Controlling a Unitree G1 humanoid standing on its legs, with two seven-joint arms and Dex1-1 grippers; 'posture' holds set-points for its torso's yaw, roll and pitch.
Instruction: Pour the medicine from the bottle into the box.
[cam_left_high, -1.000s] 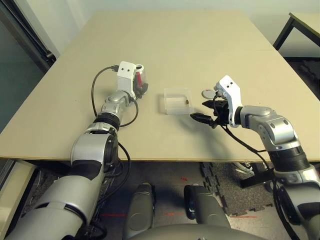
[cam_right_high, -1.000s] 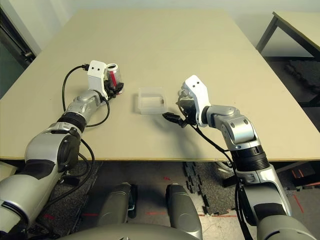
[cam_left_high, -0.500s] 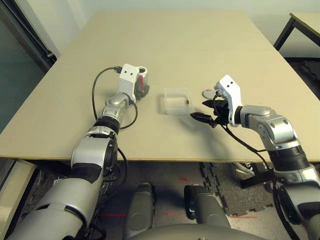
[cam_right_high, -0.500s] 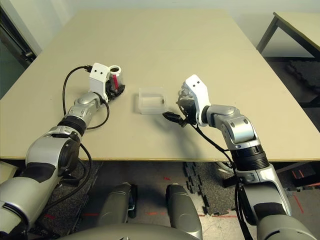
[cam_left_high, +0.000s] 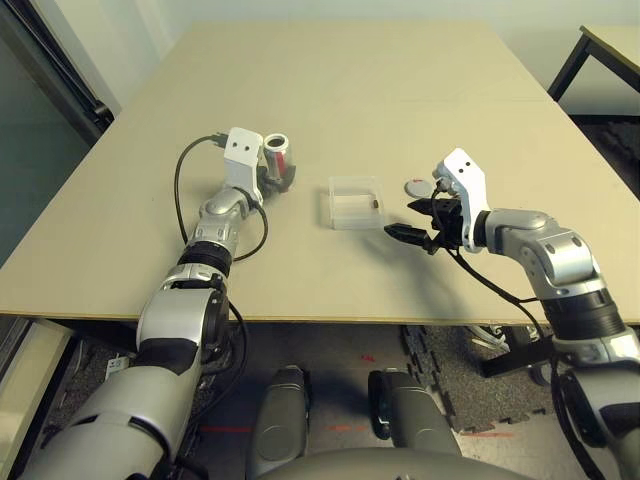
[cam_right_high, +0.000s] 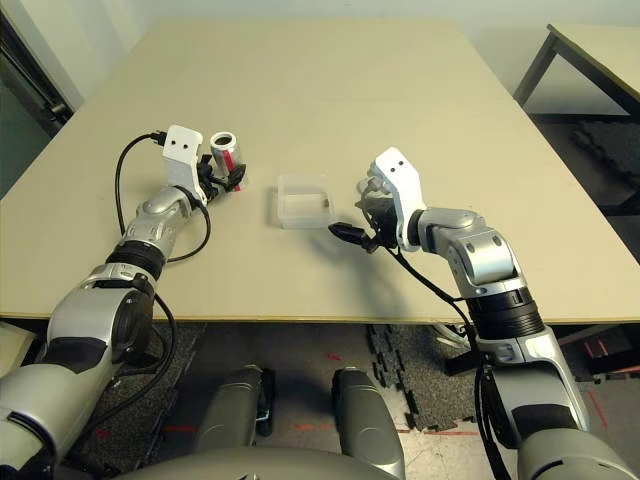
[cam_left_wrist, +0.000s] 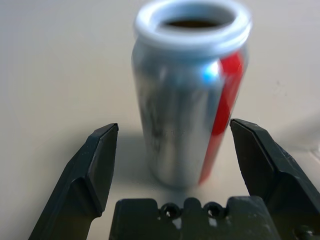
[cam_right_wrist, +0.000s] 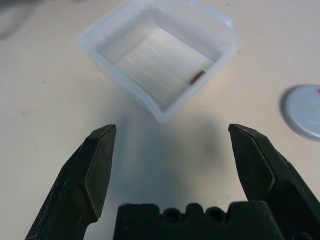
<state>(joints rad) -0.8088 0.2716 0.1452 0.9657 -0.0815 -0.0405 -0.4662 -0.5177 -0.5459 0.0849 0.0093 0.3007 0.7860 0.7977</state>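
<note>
— Two arms over one big tan table (cam_left_high: 400, 80), that's what I've got on screen. Want it from the biggest thing down?

— Go ahead. Start with the arms.

— My left gripper (cam_left_wrist: 172, 165) sits level at the bottle (cam_left_wrist: 190, 95), fingers spread wide with the bottle standing between them, a gap on each side; I see no contact. My right gripper (cam_right_wrist: 175, 160) is angled down toward the table, jaws just as wide, holding nothing, poised just short of the box's near edge.

— And the box?

— The box (cam_left_high: 354, 202) rests flat on the table roughly midway between my two grippers, clear plastic, open side up. It's well apart from the bottle and closer to my right hand.

— Bottle upright?

— Yes, the bottle stands upright on the table to the left of the box, silver with a red stripe down one side. Its mouth is open and dark inside; I can't tell whether anything is in it.

— Where's the cap?

— A flat grey cap (cam_left_high: 417, 187) lies on the table right of the box, just beyond my right gripper.

— And the medicine?

— The medicine (cam_right_wrist: 198, 76) is inside the box, a tiny dark pellet lying on the floor against the wall nearest the cap.
</note>
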